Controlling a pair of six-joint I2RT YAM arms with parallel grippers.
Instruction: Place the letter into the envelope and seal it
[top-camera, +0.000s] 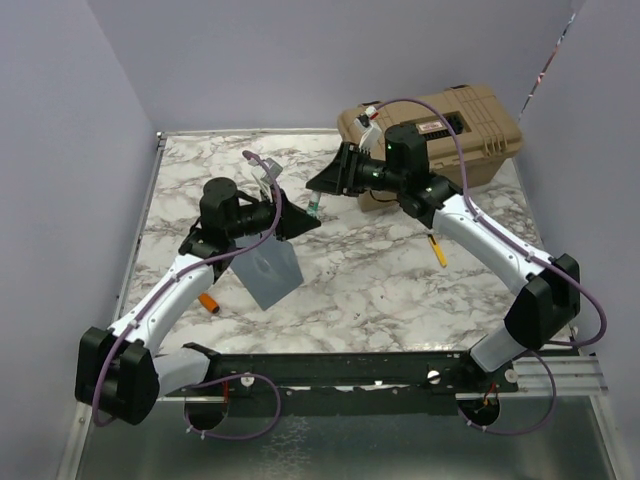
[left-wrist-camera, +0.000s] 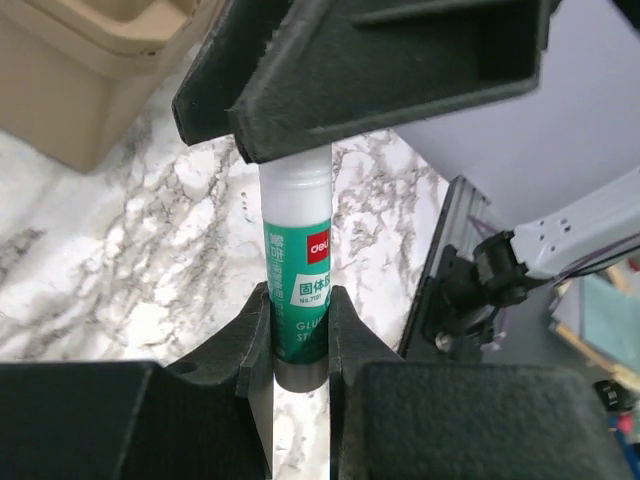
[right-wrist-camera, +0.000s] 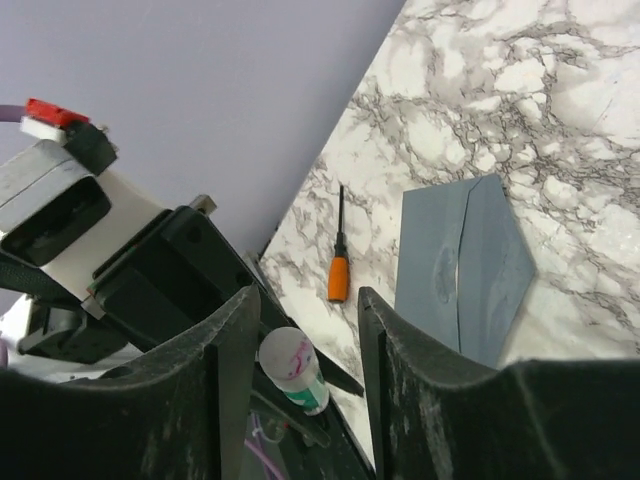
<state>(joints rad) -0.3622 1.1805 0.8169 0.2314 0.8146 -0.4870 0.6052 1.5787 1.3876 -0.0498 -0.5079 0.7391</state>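
Observation:
The slate blue-grey envelope (top-camera: 268, 270) lies flat on the marble table in front of the left arm. In the right wrist view the envelope (right-wrist-camera: 460, 270) shows its pointed flap and a small mark at its centre. The letter is not in view. My left gripper (top-camera: 303, 218) is shut on the lower body of a green glue stick (left-wrist-camera: 297, 270) and holds it above the table. My right gripper (top-camera: 322, 182) is open, and its jaws stand either side of the stick's white cap (right-wrist-camera: 288, 352) without closing on it.
A tan hard case (top-camera: 470, 130) stands at the back right. An orange-handled screwdriver (top-camera: 208, 301) lies left of the envelope. A yellow tool (top-camera: 438, 250) lies under the right arm. Grey walls close in the back and both sides.

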